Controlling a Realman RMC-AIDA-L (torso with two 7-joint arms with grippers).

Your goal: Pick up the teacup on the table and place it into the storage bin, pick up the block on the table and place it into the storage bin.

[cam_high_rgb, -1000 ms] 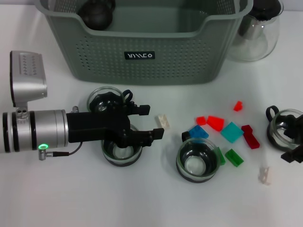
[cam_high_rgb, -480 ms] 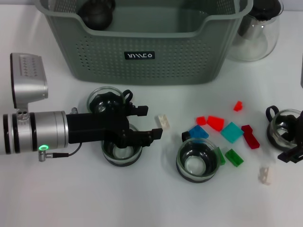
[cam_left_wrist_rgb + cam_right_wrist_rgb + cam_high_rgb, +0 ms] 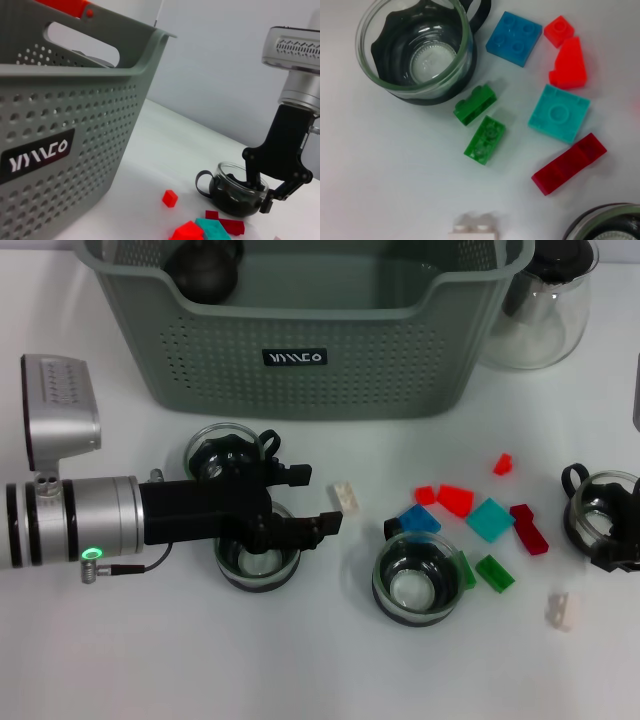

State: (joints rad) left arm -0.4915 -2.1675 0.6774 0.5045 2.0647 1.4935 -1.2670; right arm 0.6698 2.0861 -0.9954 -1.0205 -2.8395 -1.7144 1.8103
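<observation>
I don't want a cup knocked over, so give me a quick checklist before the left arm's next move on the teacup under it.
1. Left gripper open and empty: ok.
2. Centred on the clear glass teacup with black base: not ok, the tips lie beyond its rim.
3. Neighbouring glass teacup clear of the arm: cannot tell, the arm overlaps it.
4. Grey-green perforated storage bin has room inside: ok.
5. Right gripper out of the way, at the far-right teacup: ok.
</observation>
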